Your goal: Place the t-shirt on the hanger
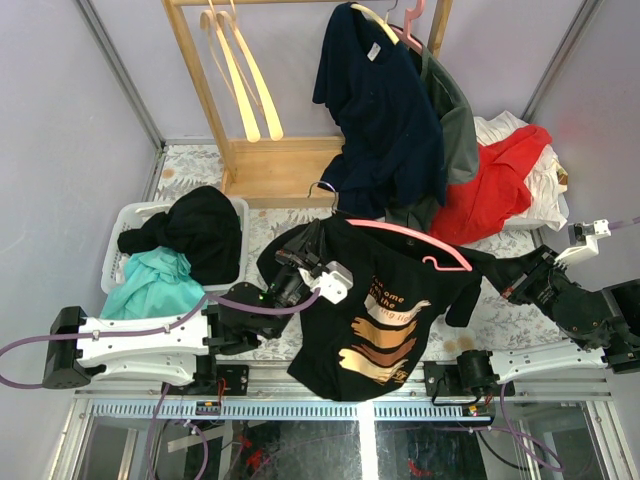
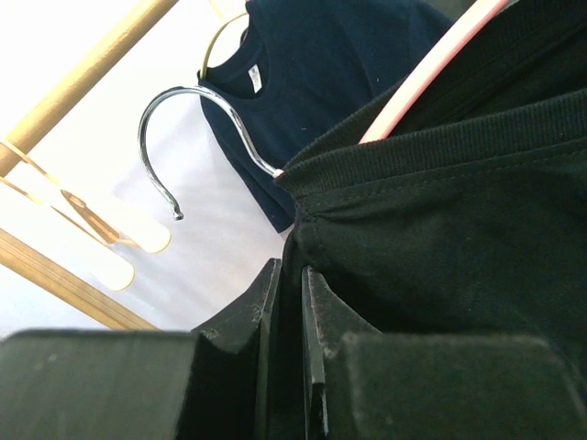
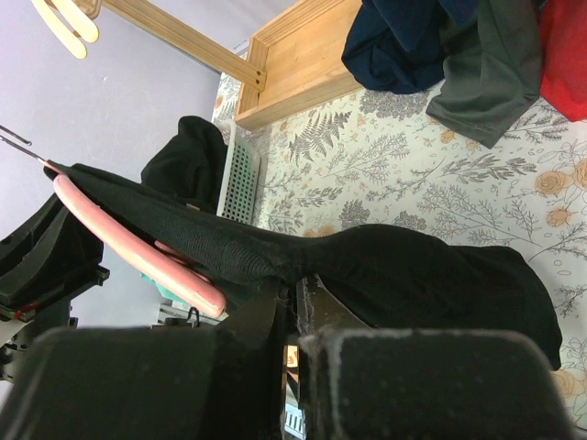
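The black t-shirt (image 1: pixel 385 320) with its tan print hangs spread between both arms over the table's front. The pink hanger (image 1: pixel 410 240) runs along its top edge. The metal hook (image 2: pixel 183 137) comes out at the collar (image 2: pixel 431 156), and a pink arm (image 2: pixel 431 73) shows above it. My left gripper (image 1: pixel 300 258) (image 2: pixel 292 270) is shut on black t-shirt fabric just below the collar. My right gripper (image 1: pixel 507 290) (image 3: pixel 295 284) is shut on the t-shirt's shoulder fabric, with the hanger's rounded pink end (image 3: pixel 183 284) sticking out beside it.
A white basket (image 1: pixel 120 225) at the left holds black and teal clothes. Behind stands a wooden rack (image 1: pixel 200 80) with cream hangers (image 1: pixel 240 80), a navy t-shirt (image 1: pixel 380 110) and a grey garment (image 1: pixel 455 130). A red garment (image 1: pixel 495 190) lies at back right.
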Controlling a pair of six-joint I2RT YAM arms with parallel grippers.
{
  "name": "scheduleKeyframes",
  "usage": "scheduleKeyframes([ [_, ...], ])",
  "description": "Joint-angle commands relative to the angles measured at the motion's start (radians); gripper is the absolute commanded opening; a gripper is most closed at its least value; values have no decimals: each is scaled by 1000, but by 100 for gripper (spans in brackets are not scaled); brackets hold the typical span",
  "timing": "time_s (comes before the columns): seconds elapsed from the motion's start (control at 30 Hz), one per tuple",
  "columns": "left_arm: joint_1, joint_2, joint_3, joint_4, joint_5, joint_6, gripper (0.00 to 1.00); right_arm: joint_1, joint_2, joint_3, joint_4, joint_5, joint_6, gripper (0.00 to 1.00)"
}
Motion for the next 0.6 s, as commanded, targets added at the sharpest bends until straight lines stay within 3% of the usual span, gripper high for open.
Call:
scheduleKeyframes([
  [0.0,44,-40,38,242,-123,18,0,401,-3,30,-48,130,30,0],
  [0.23,64,-23,58,272,-75,-39,0,401,8,35,-35,124,22,0],
  [0.47,65,77,61,479,-75,70,0,402,17,33,6,127,-8,0],
  [0.57,65,112,67,494,-67,101,0,402,20,37,12,126,-13,0],
])
